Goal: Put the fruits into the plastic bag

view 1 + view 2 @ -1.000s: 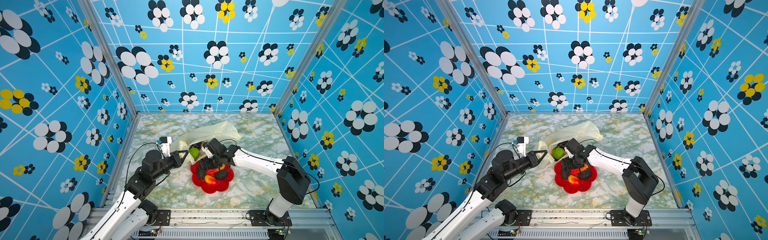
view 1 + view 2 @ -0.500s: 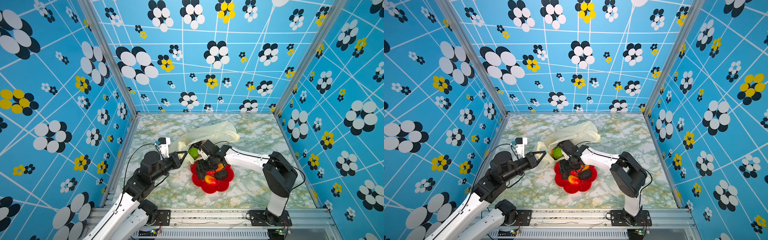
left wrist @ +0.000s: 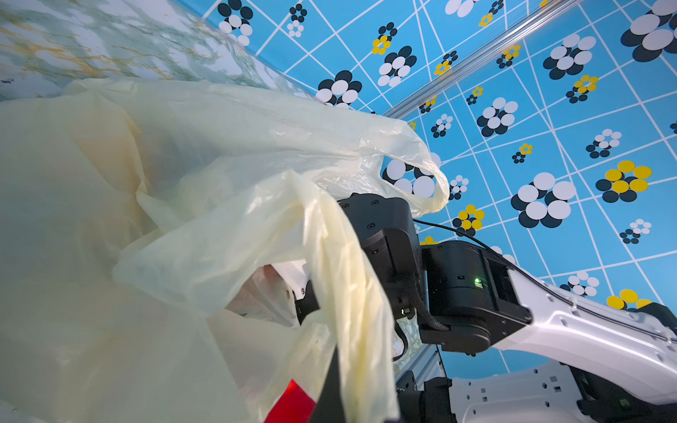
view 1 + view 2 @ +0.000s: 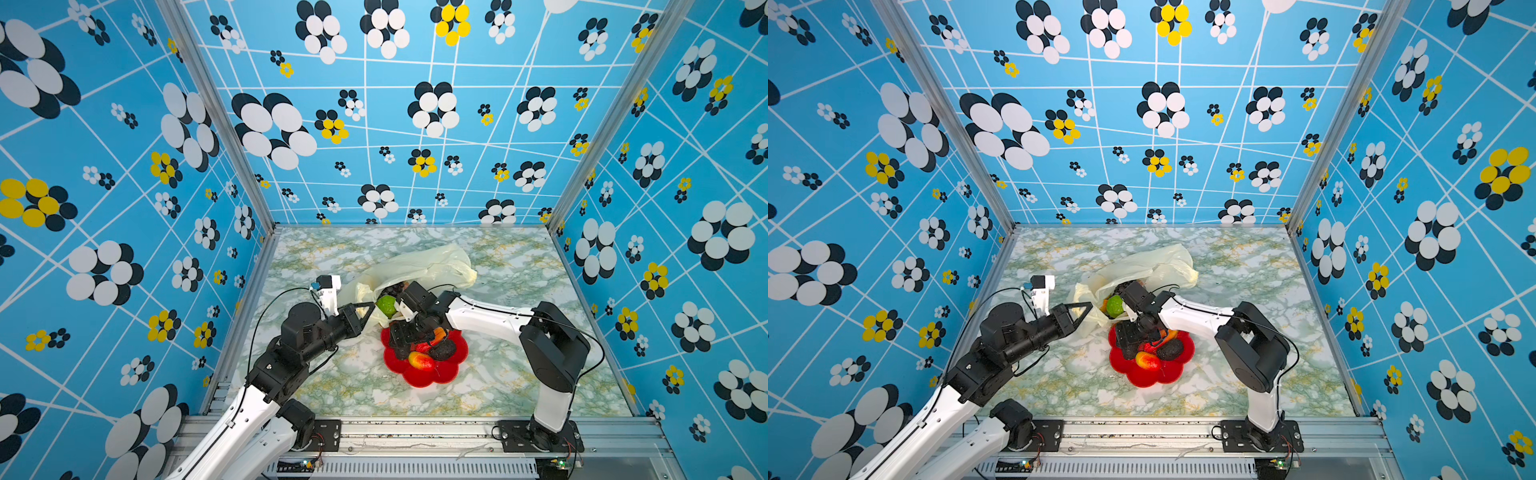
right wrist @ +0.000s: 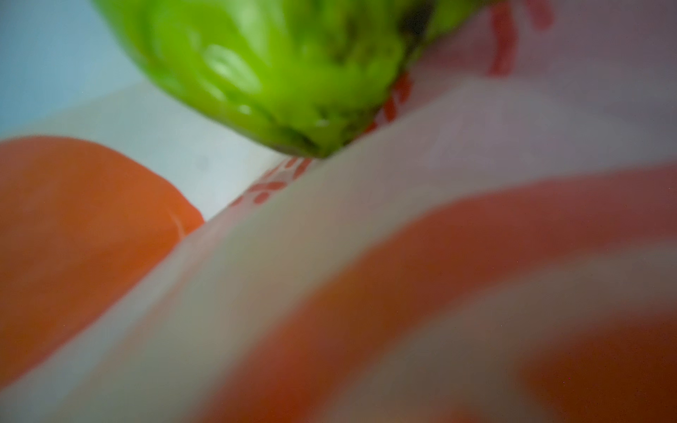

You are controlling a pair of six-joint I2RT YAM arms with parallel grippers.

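Observation:
The cream plastic bag (image 4: 419,266) (image 4: 1150,266) lies crumpled mid-table, its mouth toward the front. My left gripper (image 4: 368,311) (image 3: 329,399) is shut on the bag's rim, holding the mouth up. In the mouth sit a green round fruit (image 4: 386,305) (image 5: 274,66) and a dark grape bunch (image 4: 395,288). My right gripper (image 4: 399,340) (image 4: 1128,340) hangs over the left side of the red plate (image 4: 432,376), fingers apart. A mango (image 4: 417,359), a dark avocado (image 4: 442,350) and an orange mango (image 4: 438,334) lie on the plate. Bag film fills the right wrist view.
Patterned blue walls close in the marble table (image 4: 519,374) on three sides. The plate sits just in front of the bag's mouth. The right arm's elbow (image 4: 552,349) stands high to the right of the plate. A metal rail (image 4: 415,428) runs along the front edge.
The right arm's elbow has swung left and the wrist has shifted slightly left, its gripper staying over the plate. The left gripper has kept its hold on the bag.

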